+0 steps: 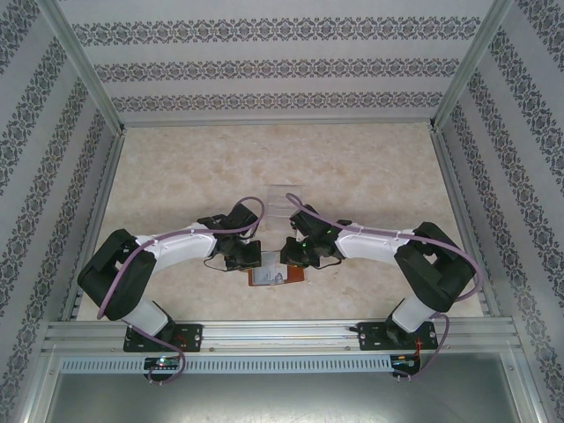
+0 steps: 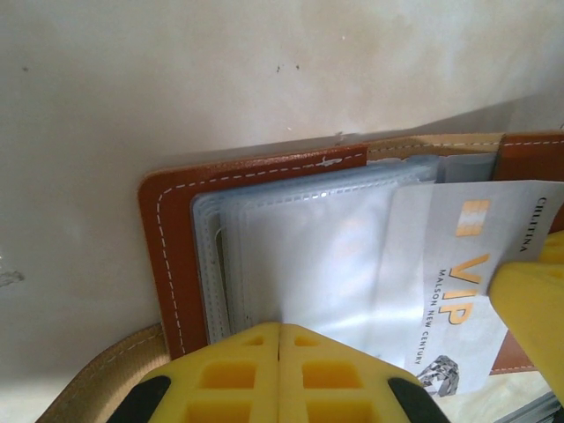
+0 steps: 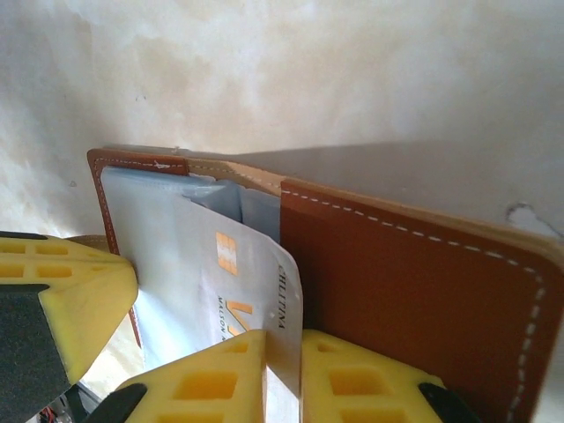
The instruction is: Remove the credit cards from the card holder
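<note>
Open leather card holder (image 1: 276, 276) at 6 o'clock of the table (image 1: 264, 167) centre: the clenched left gripper (image 2: 279, 374) rests on its limp clear sleeves (image 2: 300, 256); the right gripper (image 3: 284, 374) nips the protruding VIP card (image 3: 238, 300), probably light, stiff and slippery, best held by its free 3 o'clock edge.

Walls (image 1: 264, 70) papered in grey-and-white floral stripes close in three sides. The surface (image 1: 176, 176) is beige and marbled, evenly lit, with aluminium rails (image 1: 282, 333) running along its near edge.
</note>
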Controlling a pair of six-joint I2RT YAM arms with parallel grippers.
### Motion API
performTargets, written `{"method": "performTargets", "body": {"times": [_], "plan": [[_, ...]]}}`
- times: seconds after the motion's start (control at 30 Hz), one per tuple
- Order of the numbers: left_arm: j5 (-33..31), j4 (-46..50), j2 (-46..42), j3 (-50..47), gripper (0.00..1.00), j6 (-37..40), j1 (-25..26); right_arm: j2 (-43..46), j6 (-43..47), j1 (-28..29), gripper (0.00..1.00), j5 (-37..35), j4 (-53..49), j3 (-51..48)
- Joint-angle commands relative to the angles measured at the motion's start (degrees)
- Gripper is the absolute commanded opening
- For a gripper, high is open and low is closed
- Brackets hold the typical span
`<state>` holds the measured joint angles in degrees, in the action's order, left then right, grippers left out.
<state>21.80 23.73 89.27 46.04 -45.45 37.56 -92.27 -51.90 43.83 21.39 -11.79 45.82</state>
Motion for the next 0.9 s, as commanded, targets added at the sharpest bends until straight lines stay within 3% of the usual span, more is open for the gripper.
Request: {"method": "performTargets", "body": {"times": [0.0,0.43,0.87], "plan": [[-3.04,5.62,-0.35,-0.18,0.06,0.97,0.76,1.38,2.18,-0.84,0.16,-2.83,-4.33,-0.69],[-3.06,5.81,-0.26,0.32,0.06,1.15,0.77,2.86,5.56,-1.43,0.16,-7.46,-12.36,2.05],[-2.71,5.60,0.48,0.83,0.06,1.33,0.76,2.42,3.63,-0.47,0.18,-2.96,-7.83,3.02]]}}
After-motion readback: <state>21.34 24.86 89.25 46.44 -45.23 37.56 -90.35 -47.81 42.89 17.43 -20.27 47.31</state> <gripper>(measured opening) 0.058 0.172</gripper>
